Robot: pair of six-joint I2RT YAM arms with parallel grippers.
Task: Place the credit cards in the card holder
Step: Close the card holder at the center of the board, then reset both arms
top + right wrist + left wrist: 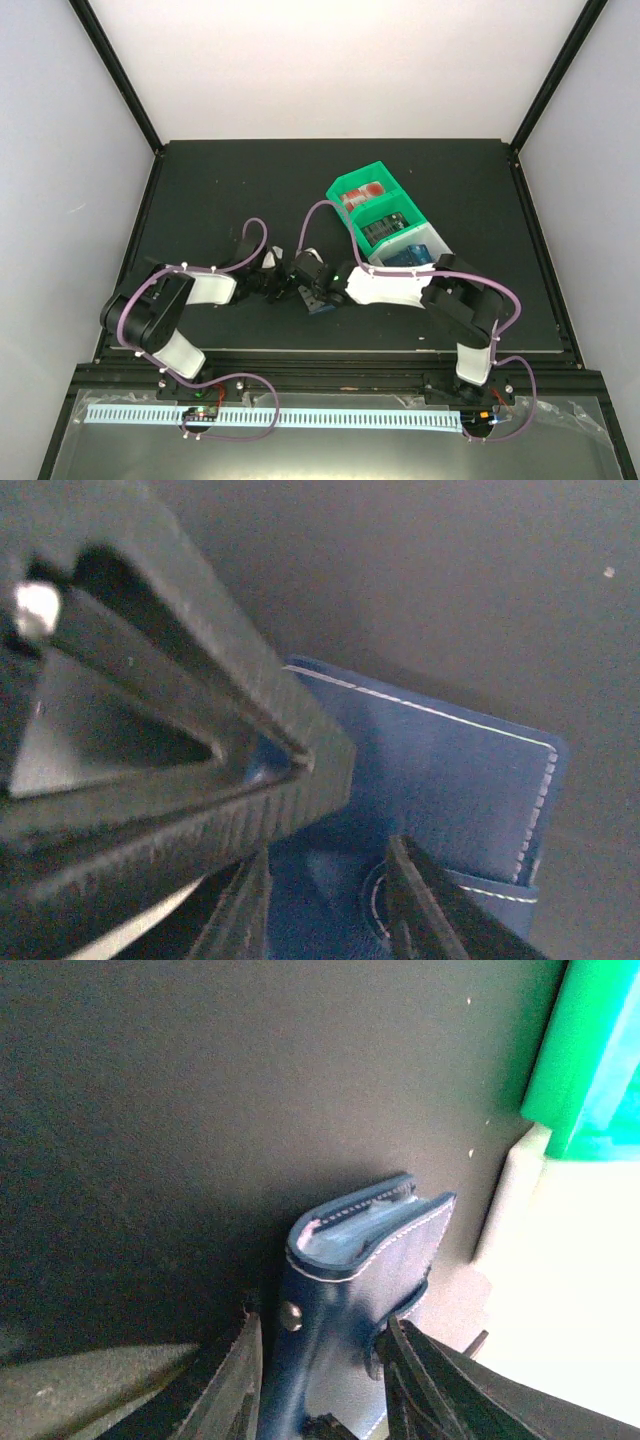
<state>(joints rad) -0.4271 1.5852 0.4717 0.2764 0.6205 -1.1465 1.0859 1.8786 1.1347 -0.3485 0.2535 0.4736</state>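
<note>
The card holder (320,303), a navy wallet with white stitching, stands folded between my left gripper fingers at the centre. In the left wrist view the card holder (370,1250) stands between my left gripper (320,1325) fingers. The right finger touches its snap tab, and a thin gap shows at the left finger. My right gripper (328,855) hovers open right over the card holder (450,770), jaws apart and holding nothing. Both grippers, left (280,283) and right (308,290), meet there. Credit cards lie in the bins: a red-and-white one (362,195), a dark one (385,230) and a blue one (410,258).
A green bin (345,188) with two compartments sits right of centre, with a white bin (438,243) against its near side. Both show in the left wrist view, green bin (590,1050) and white bin (560,1290). The left gripper's finger (150,730) fills the right wrist view's left half.
</note>
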